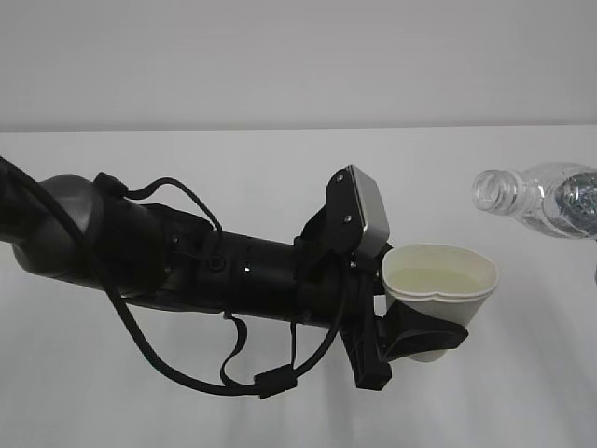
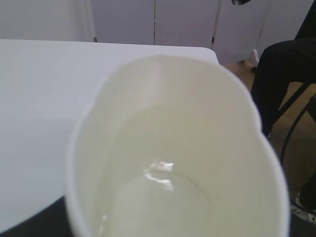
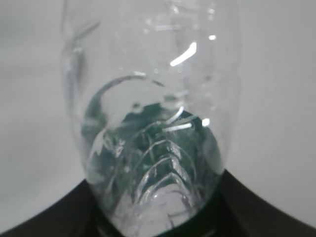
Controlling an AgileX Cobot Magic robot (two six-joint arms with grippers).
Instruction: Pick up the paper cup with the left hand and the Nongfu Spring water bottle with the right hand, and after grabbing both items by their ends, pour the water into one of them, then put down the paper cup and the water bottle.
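Clearly, we have the left hand reaching in from nine o'clock above the white worktop, its fingers pinching the paper cup so hard that the rim buckles, and liquid lies in the bottom of the cup in the left wrist view. Up at two o'clock of the cup, well apart from it, we see the Nongfu Spring water bottle tipped on its side, open mouth toward nine o'clock. Our right hand holds the bottle at its base, fingers closed around it.
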